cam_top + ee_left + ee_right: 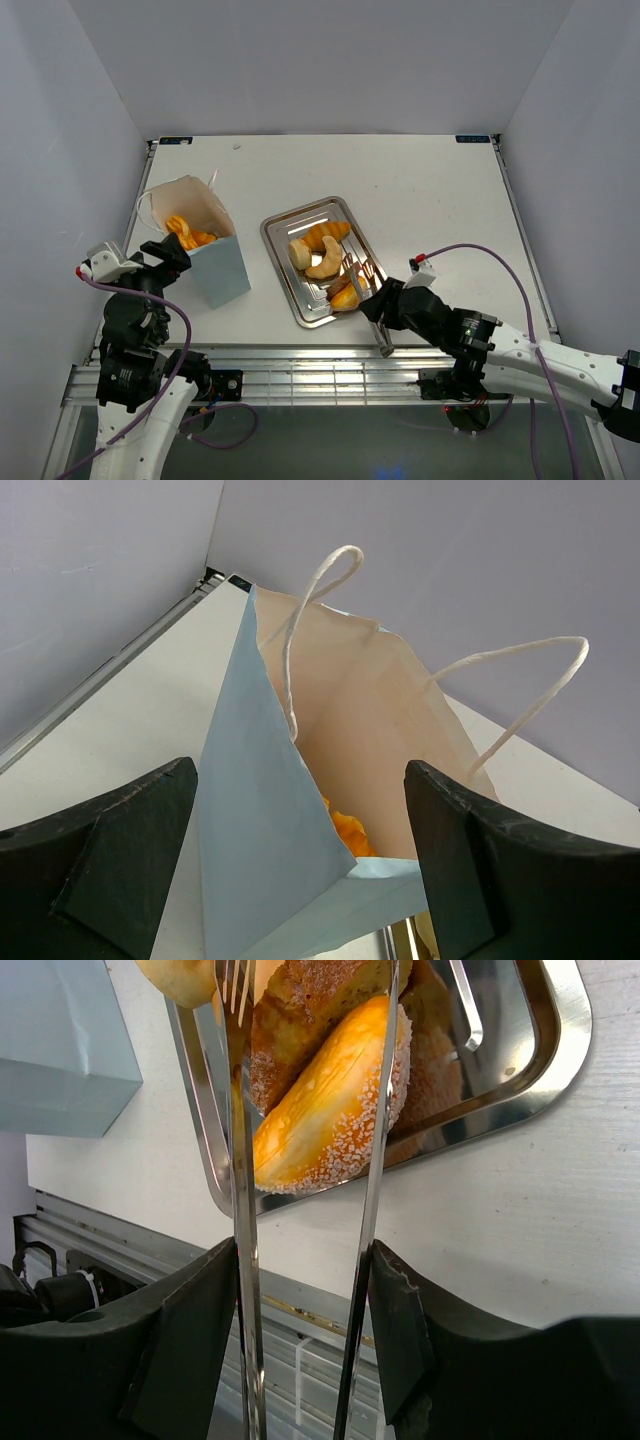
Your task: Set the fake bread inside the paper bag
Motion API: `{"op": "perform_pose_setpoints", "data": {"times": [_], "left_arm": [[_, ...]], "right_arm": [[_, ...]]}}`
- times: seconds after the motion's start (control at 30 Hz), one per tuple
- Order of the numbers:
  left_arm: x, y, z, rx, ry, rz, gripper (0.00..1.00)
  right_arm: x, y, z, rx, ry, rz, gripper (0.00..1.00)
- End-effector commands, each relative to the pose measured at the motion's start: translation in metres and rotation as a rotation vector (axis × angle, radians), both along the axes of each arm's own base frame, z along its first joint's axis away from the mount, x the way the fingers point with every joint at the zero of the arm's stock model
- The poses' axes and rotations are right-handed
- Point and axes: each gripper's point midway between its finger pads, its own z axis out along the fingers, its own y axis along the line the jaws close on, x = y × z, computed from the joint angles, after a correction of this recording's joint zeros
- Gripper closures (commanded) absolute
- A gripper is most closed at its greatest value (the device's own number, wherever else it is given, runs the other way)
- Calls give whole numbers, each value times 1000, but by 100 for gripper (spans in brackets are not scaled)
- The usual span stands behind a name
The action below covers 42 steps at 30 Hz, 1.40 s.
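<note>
Tongs [243, 1260] pinched in the right gripper [305, 1275] straddle a sugared fake bread [330, 1090] lying diagonally in the near corner of the tray [545, 1060], perhaps touching it; that arm stretches low. The left gripper [168, 256] gapes empty beside the upright paper bag [218, 268].

Near-left corner: the left arm [130, 340] stands up from its base, elbow folded, forearm angled up and away from the front edge. At its tip the left claw [170, 252] faces forward. Its black fingers [120, 840] are spread wide, with a broad gap between them and no grip on anything.

Near-right: the right arm [530, 355] comes in low and is stretched leftward along the front edge. The right claw [385, 300] points away and to the left. Its fingers [190, 1340] are drawn in against both blades of the metal tongs [240, 1190], pressing from either side.

The two claws are well apart.
</note>
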Motion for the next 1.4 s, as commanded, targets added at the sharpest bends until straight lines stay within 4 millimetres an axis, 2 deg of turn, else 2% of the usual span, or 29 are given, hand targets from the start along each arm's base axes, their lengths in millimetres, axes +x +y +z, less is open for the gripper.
{"op": "perform_pose_setpoints", "data": {"times": [0.0,0.27,0.33,0.5,0.63,0.83,1.03,1.2,1.37], "left_arm": [[0,-3,1,8,-10,-16,5],[-1,-2,2,5,-18,-16,5],[-1,-2,3,4,-21,-14,5],[-2,-1,3,4,-25,-13,5],[-2,-2,3,3,-24,-13,5],[-2,-1,2,6,-18,-11,5],[-1,0,0,9,-8,-2,5],[-1,2,0,8,-8,10,5],[1,1,-1,8,3,10,5]], "right_arm": [[7,13,27,83,-31,-9,42],[2,14,30,116,-22,8,57],[0,13,26,114,-14,11,62],[-4,12,16,103,10,24,67],[-4,15,15,102,15,32,74],[4,35,47,198,-69,67,83],[15,51,95,228,-169,100,86],[18,59,132,255,-237,130,87],[20,62,160,291,-305,143,90]]}}
